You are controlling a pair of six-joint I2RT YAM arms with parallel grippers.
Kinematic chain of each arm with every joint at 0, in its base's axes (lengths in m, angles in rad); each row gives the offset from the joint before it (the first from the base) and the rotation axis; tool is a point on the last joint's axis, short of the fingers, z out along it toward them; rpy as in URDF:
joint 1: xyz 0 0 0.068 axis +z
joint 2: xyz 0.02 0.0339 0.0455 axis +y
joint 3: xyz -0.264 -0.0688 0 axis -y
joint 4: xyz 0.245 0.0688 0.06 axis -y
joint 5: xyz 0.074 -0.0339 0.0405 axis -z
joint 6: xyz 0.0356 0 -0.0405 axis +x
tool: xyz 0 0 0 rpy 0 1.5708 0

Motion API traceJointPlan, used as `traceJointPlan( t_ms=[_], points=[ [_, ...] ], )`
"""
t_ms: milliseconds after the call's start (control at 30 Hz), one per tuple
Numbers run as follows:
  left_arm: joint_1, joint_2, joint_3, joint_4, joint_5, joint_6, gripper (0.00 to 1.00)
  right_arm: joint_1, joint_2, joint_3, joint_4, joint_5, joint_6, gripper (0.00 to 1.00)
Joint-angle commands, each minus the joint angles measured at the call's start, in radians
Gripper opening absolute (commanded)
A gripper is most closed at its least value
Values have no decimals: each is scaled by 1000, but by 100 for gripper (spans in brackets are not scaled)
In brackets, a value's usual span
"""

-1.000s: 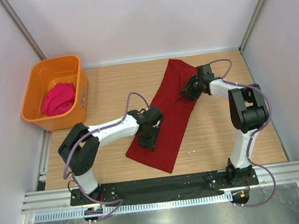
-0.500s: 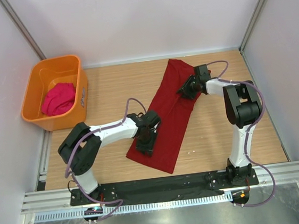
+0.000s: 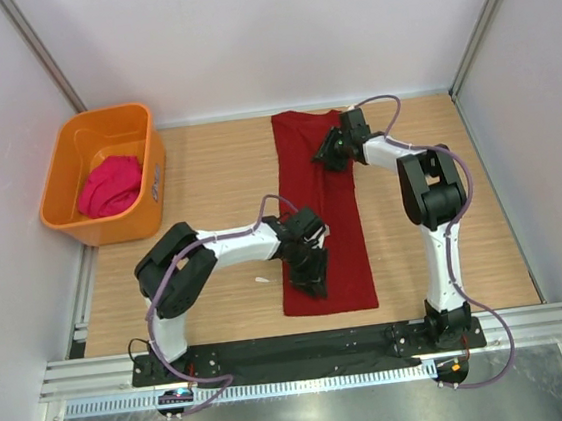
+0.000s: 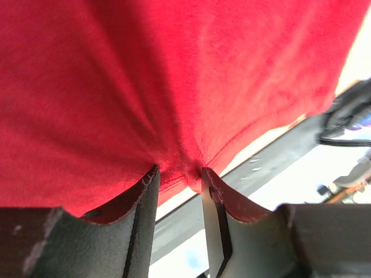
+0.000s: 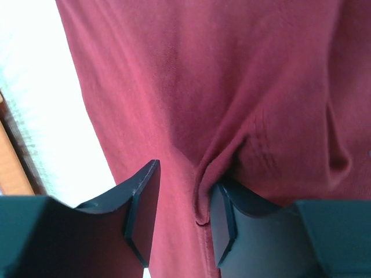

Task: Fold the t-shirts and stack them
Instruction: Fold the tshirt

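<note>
Change: dark crimson cloth t-shirt, diagonal a second ago, now pulled straight on wooden surface. left tool and right tool each partly open at shirt cloth. Likely squared up for next fold.

My blind spots right now
From above, the left gripper and right gripper bury their fingertips under their own bodies. Both wrist cameras crop the dark red t-shirt. I can't identify the white speck at the left gripper's 9 o'clock.
</note>
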Motion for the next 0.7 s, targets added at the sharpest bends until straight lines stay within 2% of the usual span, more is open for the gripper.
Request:
traceJointPlan(
  t_ms=[0,33,167,267,433,567,667],
  points=[
    [-27,56,-26,126,21,-80,41,12,-25,34,-15,42,-43,45],
    [-26,32,-29,118,15,-80,46,9,-39,35,-74,57,-78,50],
    [-23,-85,-46,82,-2,-65,57,0,-112,70,-265,136,-220,58],
    [-3,-187,-43,23,-30,-40,59,-10,-169,57,-320,157,-316,63],
    [60,-334,-60,-5,-47,-45,61,-23,-259,44,-383,162,-370,67],
    [141,-395,-54,-17,-76,-19,62,-30,-293,-12,-344,93,-309,65],
    [183,-384,-60,-11,-61,-8,61,-25,-286,-49,-272,10,-260,49]
  ],
)
